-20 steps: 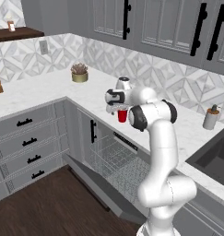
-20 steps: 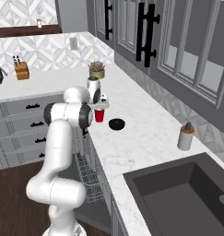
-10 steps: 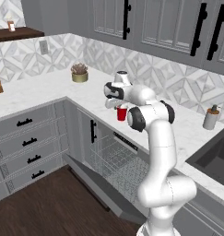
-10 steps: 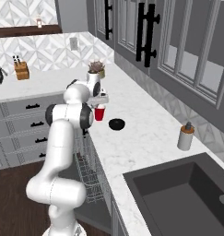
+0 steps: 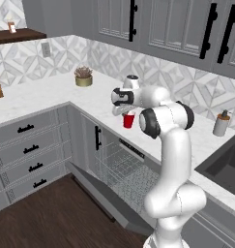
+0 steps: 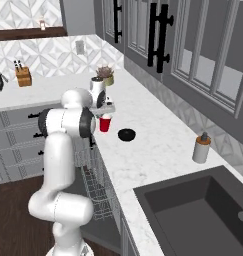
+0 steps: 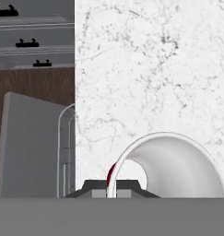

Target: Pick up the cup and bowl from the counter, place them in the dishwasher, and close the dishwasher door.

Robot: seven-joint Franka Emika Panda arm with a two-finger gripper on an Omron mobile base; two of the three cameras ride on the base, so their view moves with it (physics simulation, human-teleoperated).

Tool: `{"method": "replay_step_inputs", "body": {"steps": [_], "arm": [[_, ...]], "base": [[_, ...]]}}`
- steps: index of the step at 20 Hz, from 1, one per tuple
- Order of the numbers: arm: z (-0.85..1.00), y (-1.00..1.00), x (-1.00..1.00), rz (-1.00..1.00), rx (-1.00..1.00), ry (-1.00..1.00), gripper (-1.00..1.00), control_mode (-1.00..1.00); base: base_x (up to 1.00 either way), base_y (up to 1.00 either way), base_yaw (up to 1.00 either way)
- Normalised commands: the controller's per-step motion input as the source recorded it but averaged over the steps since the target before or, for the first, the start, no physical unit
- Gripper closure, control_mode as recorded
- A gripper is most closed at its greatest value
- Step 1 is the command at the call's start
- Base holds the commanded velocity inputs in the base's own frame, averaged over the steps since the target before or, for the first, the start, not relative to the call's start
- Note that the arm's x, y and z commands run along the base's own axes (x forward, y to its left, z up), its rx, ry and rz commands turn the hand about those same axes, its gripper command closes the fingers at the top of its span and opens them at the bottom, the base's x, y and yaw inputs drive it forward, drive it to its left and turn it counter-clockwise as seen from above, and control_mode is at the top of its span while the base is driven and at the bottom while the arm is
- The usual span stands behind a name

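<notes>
Several items are waiting on the tabletop (image 6: 158, 145); the gripper (image 5: 124, 112) is pinching the cup (image 5: 129, 120) by its rim near the edge. Next: lifting it toward the dishwasher (image 5: 124, 167) rack below.

The wall (image 5: 66, 51) behind the worktop has grey and white tiles with diamond shapes, and dark grey cupboards (image 5: 177, 24) with long black handles hang above it. The floor (image 5: 36, 220) is dark brown wood, and grey drawers (image 5: 27, 145) with small black handles stand in the corner. A little plant pot (image 5: 83, 77) sits near the wall, a brown shelf (image 5: 17, 35) hangs up high, and a dark sink (image 6: 193, 212) is set in the top.
</notes>
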Motion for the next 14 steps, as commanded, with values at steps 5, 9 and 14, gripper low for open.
{"method": "replay_step_inputs", "body": {"steps": [5,9,14], "arm": [[0.24,0.39,-1.00,0.00,0.06,-0.14,1.00,-1.00],[0.25,0.73,-1.00,0.00,-0.01,0.00,1.00,-1.00],[-0.20,0.55,-0.73,0.01,-0.12,0.06,1.00,-1.00]], "base": [[0.00,0.00,0.00],[0.00,0.00,0.00],[0.00,0.00,0.00]]}}
